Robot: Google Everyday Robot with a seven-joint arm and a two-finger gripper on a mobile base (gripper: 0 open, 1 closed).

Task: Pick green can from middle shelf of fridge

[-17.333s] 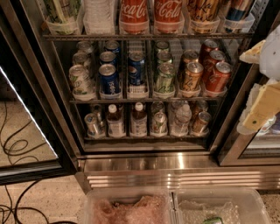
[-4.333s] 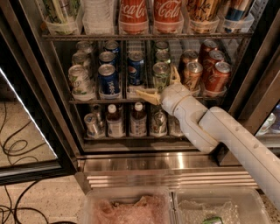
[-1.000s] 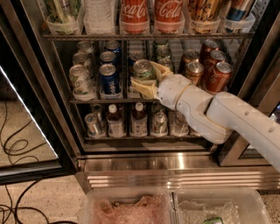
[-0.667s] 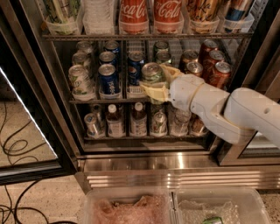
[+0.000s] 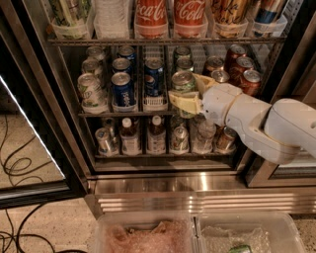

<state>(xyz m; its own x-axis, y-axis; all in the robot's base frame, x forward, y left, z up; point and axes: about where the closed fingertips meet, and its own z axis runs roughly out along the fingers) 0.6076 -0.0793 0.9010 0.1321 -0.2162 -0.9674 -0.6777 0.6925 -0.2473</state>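
Note:
The green can is at the front of the middle shelf of the fridge, in the fourth lane from the left. My gripper is shut on it, with one cream finger across its lower front and the other behind its right side. My white arm reaches in from the right. More green cans stand behind it in the same lane.
Blue Pepsi cans and whitish-green cans stand to the left, red cans to the right. Coca-Cola cans are above, small bottles below. The open door and cables are at the left. Clear bins are in front.
My gripper closed on the green can and has carried it a little to the right along the shelf front. My arm has swung rightward.

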